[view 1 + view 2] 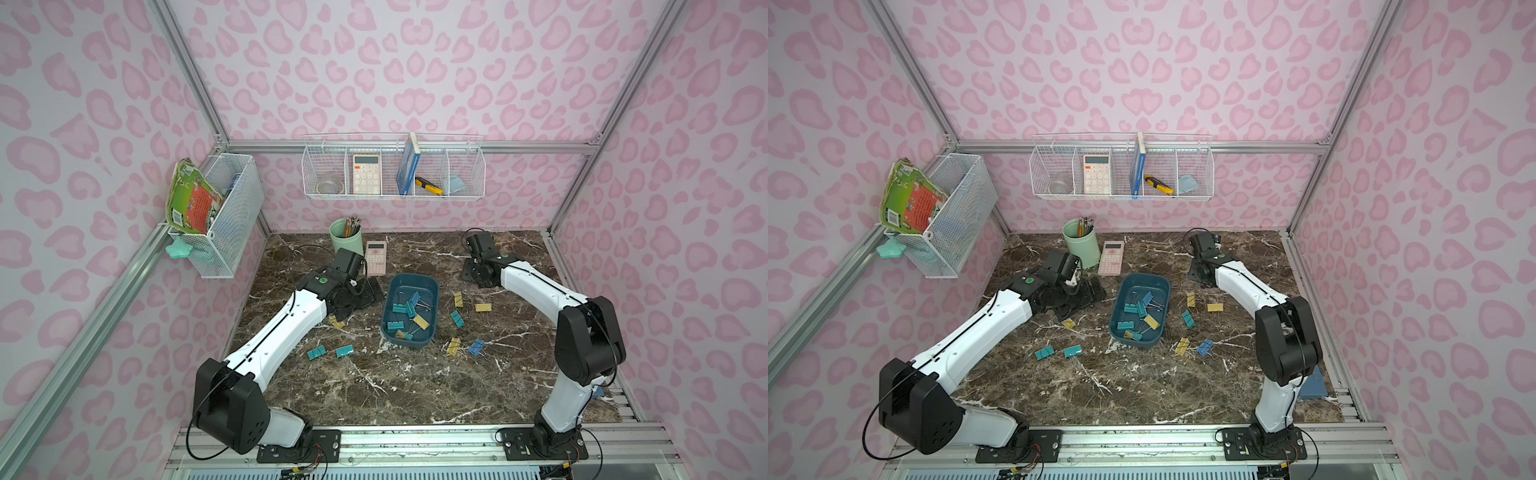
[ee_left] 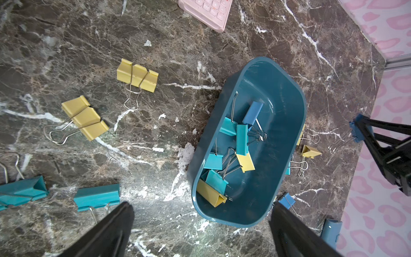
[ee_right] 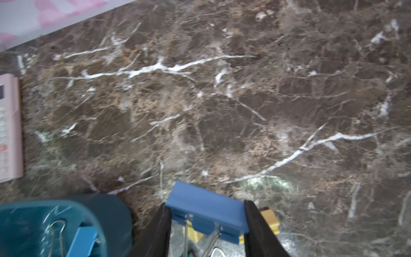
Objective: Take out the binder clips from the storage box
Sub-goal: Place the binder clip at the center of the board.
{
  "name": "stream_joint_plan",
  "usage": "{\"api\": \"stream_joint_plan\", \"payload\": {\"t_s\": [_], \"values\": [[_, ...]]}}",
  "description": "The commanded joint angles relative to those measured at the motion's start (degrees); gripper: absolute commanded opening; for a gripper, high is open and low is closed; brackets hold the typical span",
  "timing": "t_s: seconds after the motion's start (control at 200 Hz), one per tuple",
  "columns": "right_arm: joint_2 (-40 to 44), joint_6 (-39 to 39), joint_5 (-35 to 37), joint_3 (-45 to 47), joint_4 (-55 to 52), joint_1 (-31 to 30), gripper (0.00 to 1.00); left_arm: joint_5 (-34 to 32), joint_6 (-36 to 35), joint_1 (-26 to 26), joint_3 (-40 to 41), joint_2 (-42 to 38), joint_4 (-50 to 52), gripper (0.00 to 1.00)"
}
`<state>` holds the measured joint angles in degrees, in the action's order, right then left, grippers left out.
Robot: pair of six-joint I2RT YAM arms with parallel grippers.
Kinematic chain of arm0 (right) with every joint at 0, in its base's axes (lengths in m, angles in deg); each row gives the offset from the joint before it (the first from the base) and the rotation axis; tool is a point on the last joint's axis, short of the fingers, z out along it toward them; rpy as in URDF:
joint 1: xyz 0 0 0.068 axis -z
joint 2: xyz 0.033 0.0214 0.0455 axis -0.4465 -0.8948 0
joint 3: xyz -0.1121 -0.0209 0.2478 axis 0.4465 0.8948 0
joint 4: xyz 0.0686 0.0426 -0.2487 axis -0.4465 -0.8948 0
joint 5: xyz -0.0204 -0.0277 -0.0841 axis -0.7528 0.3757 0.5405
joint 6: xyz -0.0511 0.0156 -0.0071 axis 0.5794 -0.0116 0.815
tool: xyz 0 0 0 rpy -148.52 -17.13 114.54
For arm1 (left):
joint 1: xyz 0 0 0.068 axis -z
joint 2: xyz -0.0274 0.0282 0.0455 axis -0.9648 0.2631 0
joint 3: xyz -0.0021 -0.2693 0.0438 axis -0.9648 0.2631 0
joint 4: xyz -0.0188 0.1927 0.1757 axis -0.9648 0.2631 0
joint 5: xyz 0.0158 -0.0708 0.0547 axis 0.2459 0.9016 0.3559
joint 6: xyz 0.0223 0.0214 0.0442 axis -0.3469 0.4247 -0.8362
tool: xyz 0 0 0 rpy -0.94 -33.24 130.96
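Top views, read from the front edge backward. Nearest, loose binder clips (image 1: 454,346) lie scattered on the marbled worktop (image 1: 374,395), outside the storage box: a teal pair (image 1: 330,352) on the left arm's side, and yellow and blue ones on the right arm's side.

Behind them the storage box (image 1: 415,286) sits upright at mid-worktop. A tangled cluster (image 2: 235,151) of teal, yellow and blue clips spreads along much of its floor.

Handling, as judged: each clip is light, stiff folded metal with smooth painted faces that may slip. The thin wire handles swing and interlock, so lifting one clip may drag its neighbours or shift the light box. The folded body, taken across its ends or its flat faces, offers a surer hold than the wires.

In the left wrist view the left end effector (image 2: 201,207) hangs raised beside the box, fingers spread wide, with no clip between them.

By the box's far end, the right wrist view shows the right end effector (image 3: 206,205) clamped on a blue clip (image 3: 206,213). The fingers press the two ends of its body, the handles trail back, and the clip appears lifted clear.

Farthest stand a pink calculator (image 1: 376,257) and a mint cup (image 1: 345,241).
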<state>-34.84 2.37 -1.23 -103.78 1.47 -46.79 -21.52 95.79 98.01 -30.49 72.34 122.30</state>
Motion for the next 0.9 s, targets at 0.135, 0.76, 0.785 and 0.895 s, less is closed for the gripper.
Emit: {"api": "stream_joint_plan", "payload": {"t_s": [0.135, 0.76, 0.785, 0.895], "values": [[-9.18, 2.06, -3.07, -5.11, 3.22, 6.88, 0.41, 0.41, -0.02, -0.06, -0.84, 0.21, 0.53, 0.99], [-6.43, 4.84, -1.57, -5.13, 0.97, 4.27, 0.76, 3.33, -1.49, 0.29, -1.21, 3.88, 2.32, 0.99], [-5.55, 5.32, -1.49, -5.02, 0.54, 3.56, 0.76, 3.35, -1.57, 0.29, -1.2, 3.98, 2.28, 0.99], [-2.33, 8.37, -3.87, -4.49, -0.22, -1.18, 0.76, 2.91, -1.73, 0.29, -1.25, 4.41, 2.49, 0.99]]}}
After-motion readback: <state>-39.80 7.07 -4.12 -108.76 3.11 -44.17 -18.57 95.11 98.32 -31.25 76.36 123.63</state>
